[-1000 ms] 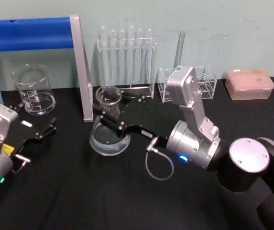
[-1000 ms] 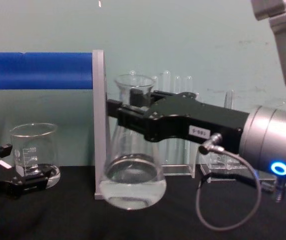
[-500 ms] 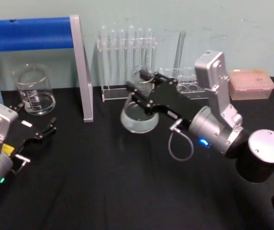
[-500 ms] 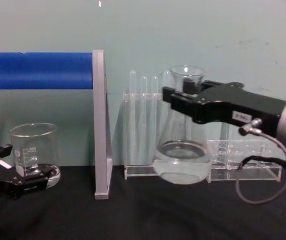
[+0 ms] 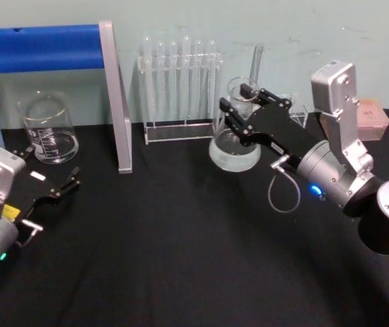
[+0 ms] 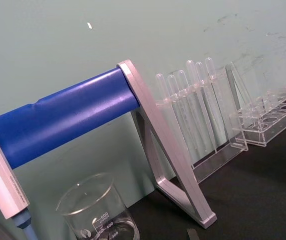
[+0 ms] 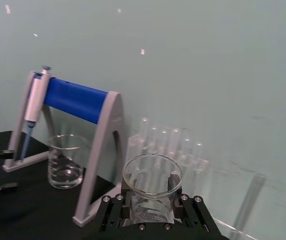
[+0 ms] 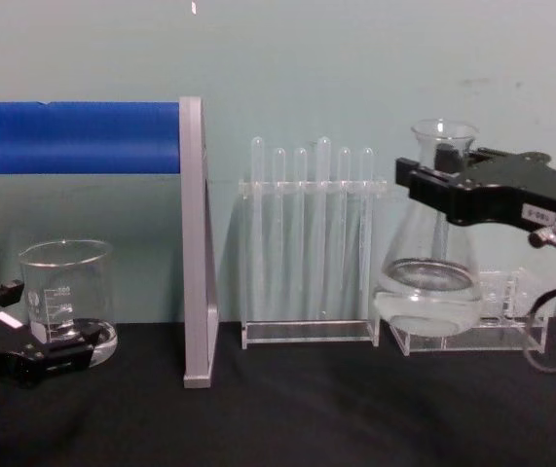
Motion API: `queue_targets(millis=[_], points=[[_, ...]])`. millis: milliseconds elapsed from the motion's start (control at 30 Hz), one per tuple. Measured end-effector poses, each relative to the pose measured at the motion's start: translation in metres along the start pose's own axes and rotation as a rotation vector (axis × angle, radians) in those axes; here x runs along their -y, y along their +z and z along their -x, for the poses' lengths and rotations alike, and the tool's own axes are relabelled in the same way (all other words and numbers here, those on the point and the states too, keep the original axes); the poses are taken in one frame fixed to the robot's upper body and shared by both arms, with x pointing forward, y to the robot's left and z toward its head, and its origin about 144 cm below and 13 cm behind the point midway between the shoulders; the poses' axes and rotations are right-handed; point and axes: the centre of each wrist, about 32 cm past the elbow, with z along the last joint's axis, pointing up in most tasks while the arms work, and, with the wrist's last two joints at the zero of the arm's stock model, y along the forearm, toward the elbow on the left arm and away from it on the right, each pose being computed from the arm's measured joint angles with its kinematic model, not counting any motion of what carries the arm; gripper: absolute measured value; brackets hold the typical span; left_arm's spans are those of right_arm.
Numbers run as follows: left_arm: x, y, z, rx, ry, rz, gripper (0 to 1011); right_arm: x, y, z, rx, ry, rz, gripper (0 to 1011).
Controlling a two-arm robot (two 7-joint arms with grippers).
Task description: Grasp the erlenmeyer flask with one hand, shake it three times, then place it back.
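Erlenmeyer flask carried rightward away from blue stand, right end effector swung along

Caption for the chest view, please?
Right pincer holds the flask by its neck above the table, before the test-tube rack; left pincer rests open near the beaker.

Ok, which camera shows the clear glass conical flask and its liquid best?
The chest view: the clear glass conical flask shows whole, side-on, liquid in its base, the right gripper clamping its neck. The head view looks down on the flask, gripper covering its neck. The right wrist view gives its rim and neck. The left gripper idles.
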Motion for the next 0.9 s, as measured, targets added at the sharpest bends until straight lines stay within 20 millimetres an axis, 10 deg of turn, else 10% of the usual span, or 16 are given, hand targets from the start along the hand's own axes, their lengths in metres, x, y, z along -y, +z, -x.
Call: queue_targets(millis=[900], points=[[0.000,0.000,0.000,0.000,0.000,0.000,1001,-0.006,-0.001,0.017,-0.028,0.081,0.008,450]])
